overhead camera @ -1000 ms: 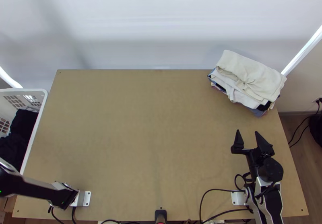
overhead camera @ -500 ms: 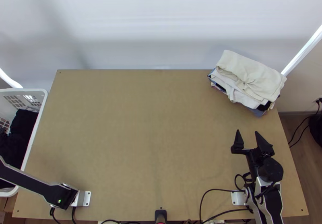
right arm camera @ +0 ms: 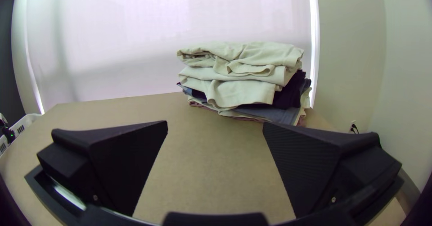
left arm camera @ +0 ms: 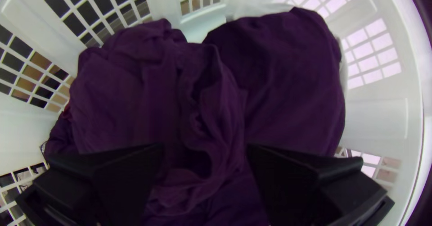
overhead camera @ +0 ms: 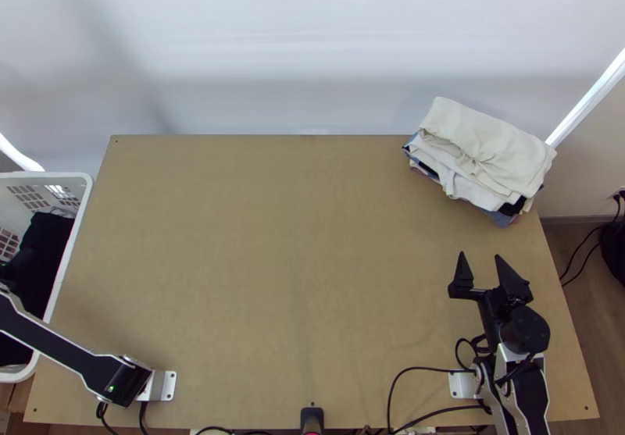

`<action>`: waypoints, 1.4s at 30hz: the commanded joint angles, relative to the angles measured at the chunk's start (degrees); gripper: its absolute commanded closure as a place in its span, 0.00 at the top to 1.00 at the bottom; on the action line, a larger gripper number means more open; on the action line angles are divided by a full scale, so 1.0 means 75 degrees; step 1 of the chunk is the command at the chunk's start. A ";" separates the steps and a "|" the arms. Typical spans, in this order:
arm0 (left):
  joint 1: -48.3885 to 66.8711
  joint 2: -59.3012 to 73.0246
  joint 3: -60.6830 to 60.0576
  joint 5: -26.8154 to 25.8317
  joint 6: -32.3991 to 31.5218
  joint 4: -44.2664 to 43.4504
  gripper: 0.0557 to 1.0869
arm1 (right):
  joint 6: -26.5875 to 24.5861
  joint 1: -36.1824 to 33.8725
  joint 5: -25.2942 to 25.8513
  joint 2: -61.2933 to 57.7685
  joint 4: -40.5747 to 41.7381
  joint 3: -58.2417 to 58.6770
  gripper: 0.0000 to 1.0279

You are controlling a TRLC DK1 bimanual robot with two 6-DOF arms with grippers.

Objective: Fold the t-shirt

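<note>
My right gripper (overhead camera: 486, 267) stands open over the table's right side in the top view, with nothing between its fingers. In the right wrist view that gripper (right arm camera: 215, 129) faces a stack of folded cloths. Dark cloth (overhead camera: 48, 249) lies bunched in the basket at the top view's left edge. The left wrist view looks down into the basket, where my left gripper (left arm camera: 204, 151) is open over the bunched dark purple cloth (left arm camera: 220, 100). Whether the cloth is a t-shirt, I cannot tell.
The white basket (overhead camera: 74, 247) stands beside the table's left edge. Folded cloths (overhead camera: 484, 154) are piled at the back right corner of the table (overhead camera: 289, 263). Black cables (overhead camera: 422, 369) run along the near edge by the right arm's base.
The left arm has swung up the picture at the left edge, over the basket's near part. The right arm and the stack have kept still.
</note>
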State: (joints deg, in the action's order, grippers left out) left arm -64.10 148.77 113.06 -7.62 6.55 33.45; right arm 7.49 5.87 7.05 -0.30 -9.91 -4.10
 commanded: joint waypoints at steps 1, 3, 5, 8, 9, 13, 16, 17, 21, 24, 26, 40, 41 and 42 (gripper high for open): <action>0.0050 0.0426 0.0055 0.0160 0.0276 0.0133 0.61 | -0.0014 -0.0021 0.0033 0.0051 0.0044 0.0089 0.96; 0.0038 0.0426 0.0043 0.0371 0.0217 -0.0089 0.25 | -0.0014 -0.0009 0.0033 0.0051 0.0044 0.0089 0.96; -0.0009 0.0273 0.0043 0.0371 0.0205 -0.0359 0.04 | -0.0014 -0.0009 0.0033 0.0051 0.0044 0.0089 0.96; -0.0044 -0.0383 -0.0004 0.0172 0.0182 -0.0347 0.04 | -0.0014 -0.0009 0.0033 0.0051 0.0056 0.0089 0.96; -0.0055 -0.0652 -0.0004 0.0148 0.0135 -0.0347 0.04 | -0.0014 -0.0009 0.0033 0.0051 0.0044 0.0089 0.96; -0.0055 -0.1930 0.0055 -0.0004 -0.0181 -0.0347 0.04 | -0.0014 -0.0009 0.0033 0.0051 0.0044 0.0089 0.96; -0.0044 -0.2832 0.0137 -0.0074 -0.0439 -0.0324 0.04 | -0.0014 -0.0009 0.0033 0.0051 0.0044 0.0089 0.96; -0.0044 -0.3113 0.0149 -0.0156 -0.0510 -0.0288 0.04 | -0.0014 -0.0009 0.0033 0.0051 0.0044 0.0089 0.96; 0.0073 -0.4215 0.0149 -0.0508 -0.0697 -0.0066 0.04 | -0.0014 -0.0009 0.0033 0.0051 0.0044 0.0089 0.96; 0.0237 -0.5000 0.0149 -0.0813 -0.0885 0.0098 0.04 | -0.0014 -0.0009 0.0033 0.0051 0.0044 0.0089 0.96; 0.0413 -0.5551 0.0149 -0.0953 -0.0978 0.0180 0.04 | -0.0014 -0.0009 0.0033 0.0051 0.0044 0.0078 0.96; 0.3003 -0.8762 0.0067 -0.1199 -0.1260 0.0262 0.04 | -0.0014 -0.0021 0.0033 0.0051 0.0044 0.0089 0.96; 0.3308 -0.8914 0.0067 -0.1129 -0.1283 0.0262 0.04 | -0.0014 -0.0009 0.0033 0.0051 0.0044 0.0089 0.96; 0.3648 -0.9055 0.0067 -0.1047 -0.1283 0.0274 0.04 | -0.0014 -0.0009 0.0033 0.0051 0.0044 0.0089 0.96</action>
State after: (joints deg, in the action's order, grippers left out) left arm -41.25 84.64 113.36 -15.84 -2.00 36.18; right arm 7.49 5.87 7.03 -0.30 -9.91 -4.10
